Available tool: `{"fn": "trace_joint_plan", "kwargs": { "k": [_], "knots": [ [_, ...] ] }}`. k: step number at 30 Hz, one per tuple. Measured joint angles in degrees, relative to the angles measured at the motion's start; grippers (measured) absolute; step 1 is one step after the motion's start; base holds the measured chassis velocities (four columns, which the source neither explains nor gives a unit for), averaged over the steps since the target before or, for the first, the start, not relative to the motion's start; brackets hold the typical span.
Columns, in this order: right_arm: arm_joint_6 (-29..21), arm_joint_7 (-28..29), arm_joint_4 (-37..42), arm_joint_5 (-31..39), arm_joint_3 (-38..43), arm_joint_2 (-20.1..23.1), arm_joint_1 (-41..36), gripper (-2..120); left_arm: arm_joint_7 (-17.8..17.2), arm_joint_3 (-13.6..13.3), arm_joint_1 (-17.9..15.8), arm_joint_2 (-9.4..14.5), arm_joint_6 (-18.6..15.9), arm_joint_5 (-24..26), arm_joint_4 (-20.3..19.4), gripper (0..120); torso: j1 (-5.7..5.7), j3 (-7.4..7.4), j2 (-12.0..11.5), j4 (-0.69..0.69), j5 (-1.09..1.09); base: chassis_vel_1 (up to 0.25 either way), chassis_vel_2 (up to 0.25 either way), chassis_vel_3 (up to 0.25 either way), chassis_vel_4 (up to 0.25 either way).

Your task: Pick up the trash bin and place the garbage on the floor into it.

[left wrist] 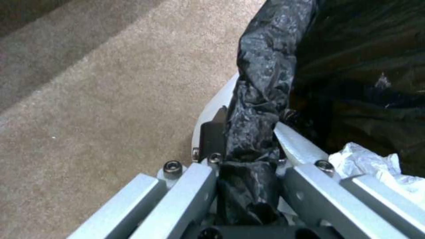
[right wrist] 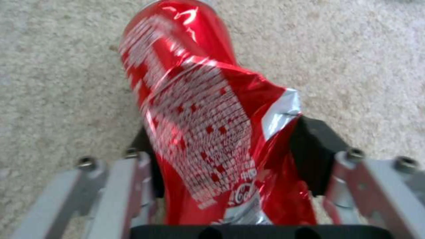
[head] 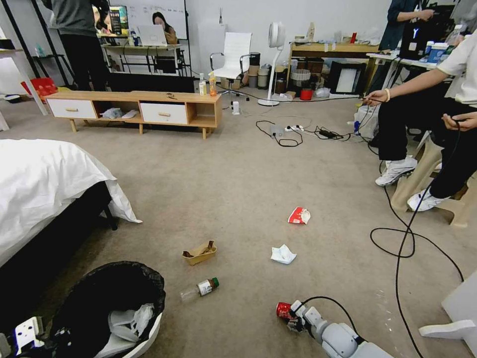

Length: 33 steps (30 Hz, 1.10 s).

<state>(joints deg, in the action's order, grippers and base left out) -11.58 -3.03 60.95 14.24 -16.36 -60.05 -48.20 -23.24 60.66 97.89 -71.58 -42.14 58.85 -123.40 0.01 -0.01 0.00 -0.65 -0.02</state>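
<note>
Squarely between right jaws: crushed can (right wrist: pixel 208 132)

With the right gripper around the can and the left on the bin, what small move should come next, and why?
Probably finish closing on the can, then carry it leftward over the bin. The right gripper is still closing on the crushed can, low by the carpet, and the left gripper is pinching the bin's bagged rim, so the bin is held open-side up. A tissue is already inside; the can sits well to the bin's right.
</note>
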Motion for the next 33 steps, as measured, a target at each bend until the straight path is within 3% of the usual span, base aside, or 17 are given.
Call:
{"fn": "trace_joint_plan", "kwargs": {
  "k": [2, 6, 15, 19, 25, 28, 31, 33],
  "knots": [
    [0.87, -0.19, -0.46, -0.2, -0.22, -0.26, 0.04, 42, 0.0, -0.1, -0.08, -0.03, 0.0, -0.05, 0.2, 1, 0.0, 0.0, 0.0, 0.02, 0.02, 0.0, 0.0, 0.0, 0.0],
    [1.48, -0.27, -0.63, -0.23, -0.34, -0.31, 0.06, 33, 0.0, -0.16, -0.15, -0.02, 0.0, -0.09, 0.23, 1, 0.0, 0.0, 0.0, 0.03, 0.01, 0.0, 0.0, 0.0, 0.0],
    [2.1, -0.31, 0.93, 0.22, -0.16, 0.57, -0.94, 30, -0.01, -0.33, -0.35, 0.05, 0.0, -0.07, 0.31, 1, 0.0, 0.01, 0.0, 0.01, 0.03, 0.0, 0.0, 0.0, 0.0],
    [2.03, 0.37, 6.05, 1.61, 1.56, 3.0, -2.09, 30, -0.07, -0.37, -0.41, 0.47, 0.0, 0.16, 0.02, 1, 0.0, 0.01, 0.0, 0.0, 0.01, 0.0, 0.0, 0.0, 0.0],
    [-0.91, 2.75, 21.15, 7.11, 6.48, 8.43, -4.83, 30, -0.26, -0.48, -0.72, 1.29, 0.0, 0.89, -0.88, 1, 0.0, 0.01, 0.0, 0.01, 0.02, 0.0, 0.0, 0.0, 0.0],
    [-1.34, 3.28, 23.98, 7.88, 7.55, 9.47, -5.17, 30, -0.31, -0.52, -0.86, 1.46, 0.0, 1.15, -1.12, 1, 0.0, 0.01, -0.01, 0.0, 0.02, 0.0, 0.0, 0.0, 0.0],
    [-3.65, 4.78, 33.44, 10.8, 10.65, 12.45, -5.64, 30, -0.48, -0.71, -1.3, 1.96, 0.0, 1.88, -1.92, 1, 0.0, 0.01, -0.01, -0.01, 0.03, 0.0, 0.0, 0.0, 0.0],
    [-4.27, 5.04, 35.24, 11.55, 11.26, 13.02, -5.63, 30, -0.52, -0.74, -1.37, 2.06, 0.0, 2.04, -2.07, 1, 0.0, 0.01, 0.0, 0.01, 0.02, 0.0, 0.0, 0.0, 0.0]
  ]
}}
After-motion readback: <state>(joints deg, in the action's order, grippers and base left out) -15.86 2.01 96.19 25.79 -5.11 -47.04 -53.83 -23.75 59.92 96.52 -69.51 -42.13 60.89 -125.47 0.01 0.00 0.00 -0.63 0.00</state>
